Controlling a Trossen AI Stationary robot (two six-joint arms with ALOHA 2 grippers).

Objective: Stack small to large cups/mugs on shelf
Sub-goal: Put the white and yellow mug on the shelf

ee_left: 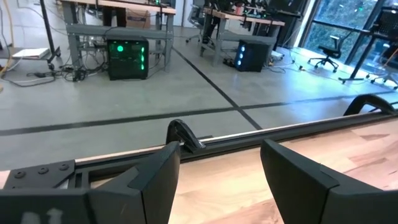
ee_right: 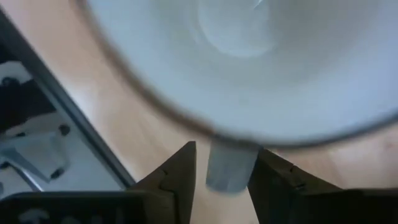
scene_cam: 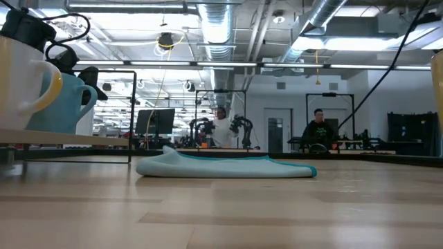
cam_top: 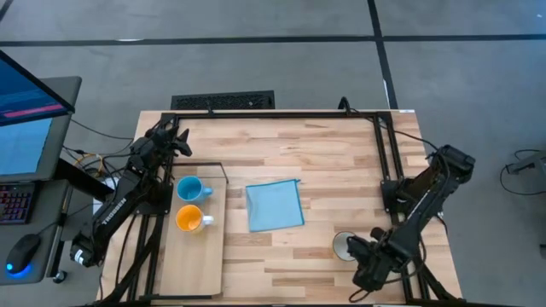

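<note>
The white mug (cam_top: 344,246) stands upright on the table at the near right; the right wrist view looks down into it (ee_right: 249,56). My right gripper (cam_top: 363,252) is open at the mug's right side, its fingers standing on either side of the mug's handle (ee_right: 229,163). The light blue mug (cam_top: 189,188) and the orange mug (cam_top: 189,219) stand upright side by side on the pale shelf board (cam_top: 192,260) at the left. My left gripper (cam_top: 177,141) is open and empty over the table's far left part. My right gripper has one finger (ee_right: 180,171) on each side of the white mug's handle (ee_right: 229,163), coming from the table's right and slanting down. A thin gap shows on one side of the handle. I cannot tell whether the other finger touches it. The mug stands on the table.
A blue square cloth (cam_top: 275,205) lies flat in the table's middle, between the shelf board and the white mug. A thin black wire frame (cam_top: 200,164) stands at the board's far end. Black rails (cam_top: 384,149) run along the table's far and right edges.
</note>
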